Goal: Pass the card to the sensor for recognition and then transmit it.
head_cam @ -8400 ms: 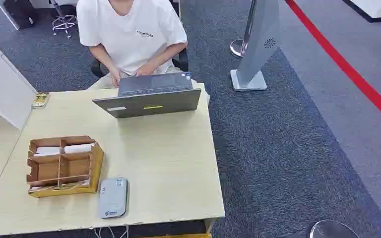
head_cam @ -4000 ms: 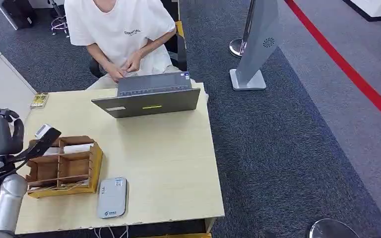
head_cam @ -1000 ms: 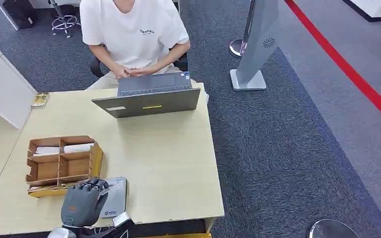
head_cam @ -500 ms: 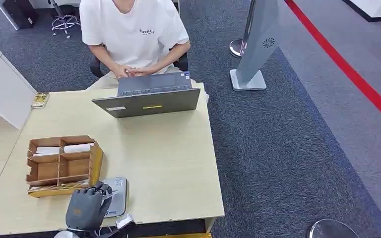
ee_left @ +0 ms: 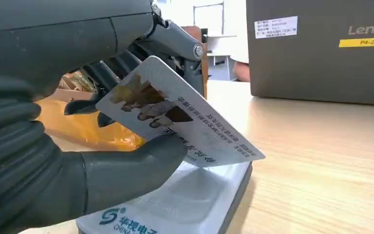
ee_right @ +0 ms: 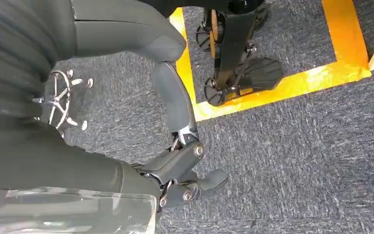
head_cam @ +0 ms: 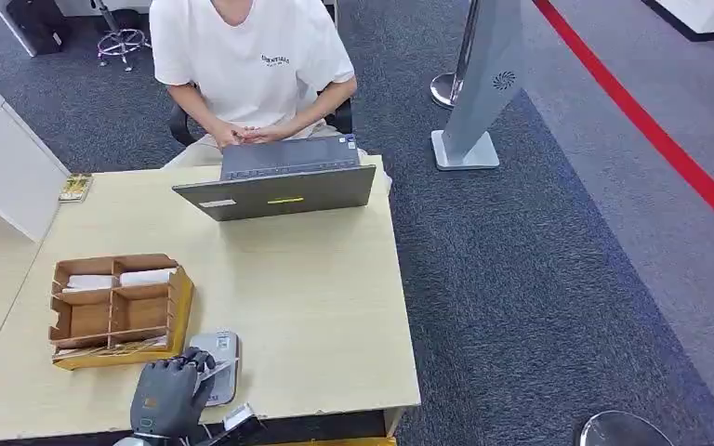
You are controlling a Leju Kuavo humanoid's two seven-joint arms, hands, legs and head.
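Note:
My left hand [head_cam: 169,398] is at the table's near edge, over the near end of the grey card sensor [head_cam: 223,347]. In the left wrist view the hand [ee_left: 53,146] pinches a white printed card [ee_left: 175,117] between thumb and fingers. The card is tilted, and its low edge hangs just above the sensor's pale top [ee_left: 190,204]; I cannot tell if they touch. My right hand [ee_right: 175,146] hangs over the dark carpet beside the table with its fingers loosely bent and nothing in them.
A wooden divided organizer [head_cam: 116,311] stands just left of the sensor. A grey laptop [head_cam: 279,181] sits at the far edge, with a seated person [head_cam: 251,65] behind it. A white box [head_cam: 5,167] is at far left. A grey stand [head_cam: 483,84] is on the carpet.
Four seconds ago my left hand was at the organizer's left side. Over the last second it has slid a little right and toward the near edge, holding the card over the sensor.

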